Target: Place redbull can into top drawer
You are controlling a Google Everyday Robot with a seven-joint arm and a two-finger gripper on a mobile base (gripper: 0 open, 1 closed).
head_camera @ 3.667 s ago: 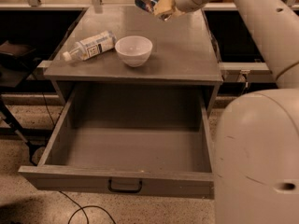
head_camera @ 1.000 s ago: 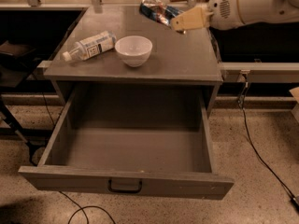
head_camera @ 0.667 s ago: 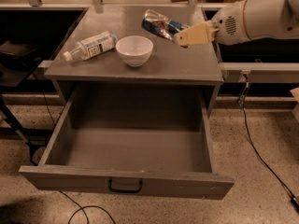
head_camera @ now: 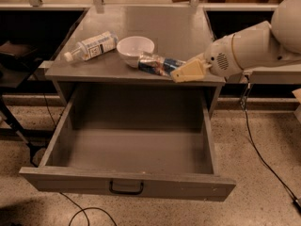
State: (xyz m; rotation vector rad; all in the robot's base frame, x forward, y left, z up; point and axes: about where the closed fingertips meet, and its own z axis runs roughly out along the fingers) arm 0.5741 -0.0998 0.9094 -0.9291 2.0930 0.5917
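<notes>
My gripper reaches in from the right and is shut on the redbull can, a slim blue and silver can held lying on its side. The can hangs just above the front edge of the cabinet top, right in front of the white bowl. The top drawer is pulled wide open below it, grey, with a dark handle at the centre of its front panel. Its inside is bare.
A clear plastic bottle with a white label lies on its side on the grey cabinet top, left of the bowl. My white arm spans the right side. Cables run over the speckled floor.
My gripper has carried the can from the back right of the cabinet top forward, down and leftward to the front edge, above the open drawer. The bowl and bottle have not moved.
</notes>
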